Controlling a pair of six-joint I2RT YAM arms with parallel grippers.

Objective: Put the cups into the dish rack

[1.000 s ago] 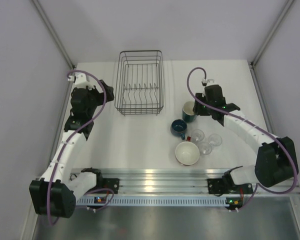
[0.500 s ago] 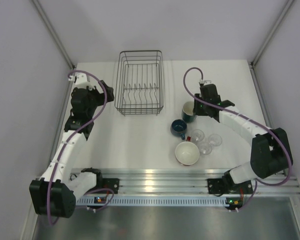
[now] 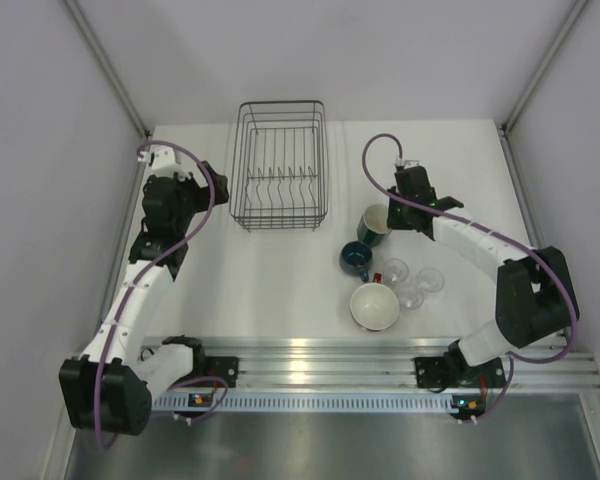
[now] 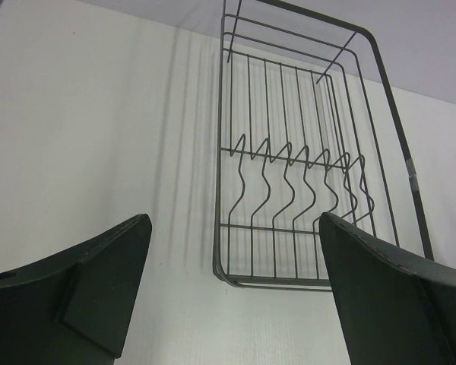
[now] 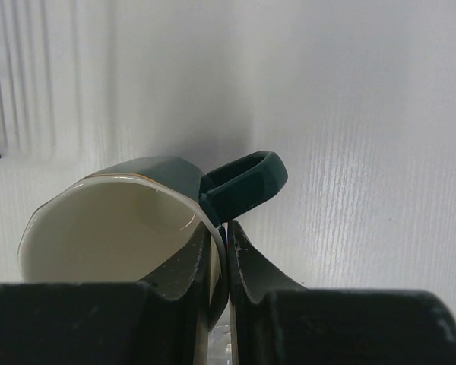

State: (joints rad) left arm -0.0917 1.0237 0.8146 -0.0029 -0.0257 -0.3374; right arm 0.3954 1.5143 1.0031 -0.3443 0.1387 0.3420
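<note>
**The right gripper (image 5: pixel 222 228) pinched the teal mug (image 5: pixel 114 220) at its rim, to the right of the dish rack (image 3: pixel 280 165).**

In the top view, nearest the arm bases and lower right of centre, the big cup (image 3: pixel 374 306) stood mouth up on the table (image 3: pixel 280 290). Three small glasses (image 3: pixel 411 296) were clustered just to its right, and the blue cup (image 3: pixel 356 258) stood just above it. Above those, the right fingers (image 5: pixel 258 281) were pressed almost together on the mug's wall beside the handle, one inside the mug and one outside. The rack stood at upper centre, apart from every cup. At the left of the frame, the left gripper (image 4: pixel 232 224) hung with its fingers spread wide and gripping nothing. In its wrist view the rack's row of prongs lay ahead of it.
</note>
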